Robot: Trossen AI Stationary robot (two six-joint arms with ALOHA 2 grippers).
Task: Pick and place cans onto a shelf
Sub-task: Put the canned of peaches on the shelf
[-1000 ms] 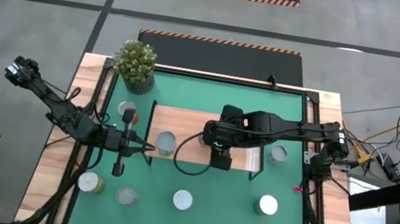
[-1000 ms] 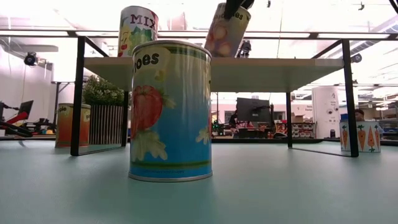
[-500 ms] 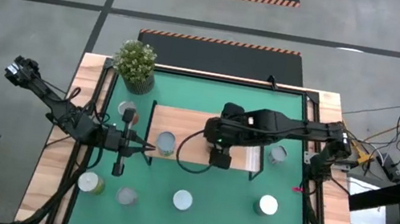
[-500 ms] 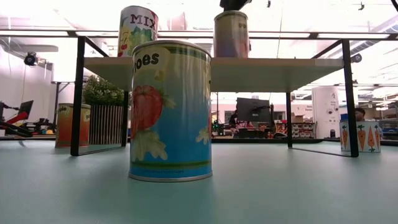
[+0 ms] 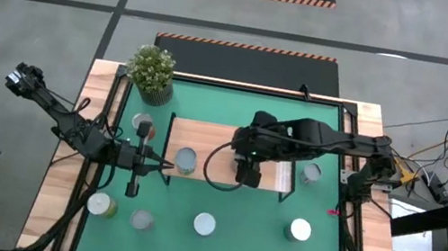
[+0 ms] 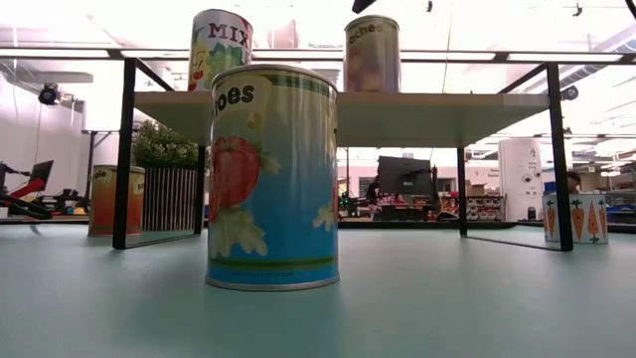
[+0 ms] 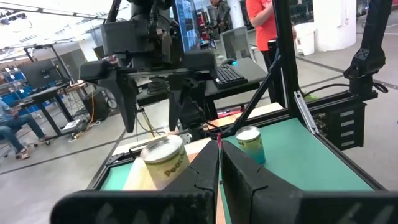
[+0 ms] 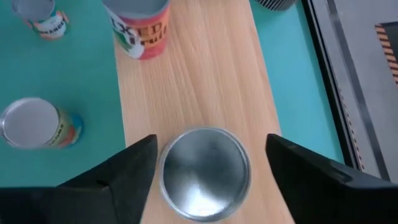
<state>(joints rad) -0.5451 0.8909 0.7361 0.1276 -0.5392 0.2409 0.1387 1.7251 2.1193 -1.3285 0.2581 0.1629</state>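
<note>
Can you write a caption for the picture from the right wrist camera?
Right gripper open above a silvery-topped can standing on the wooden shelf.

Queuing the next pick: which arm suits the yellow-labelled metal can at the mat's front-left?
Left. The left gripper hangs shut nearer the yellow-labelled metal can; the right gripper sits open astride a silver-topped can on the light-wood shelf.

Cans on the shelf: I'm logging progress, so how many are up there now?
2. The mixed-label can stands near the shelf's left-arm end; the peaches can stands mid-board, beneath the right end effector. The arm might hide part of the board.
</note>
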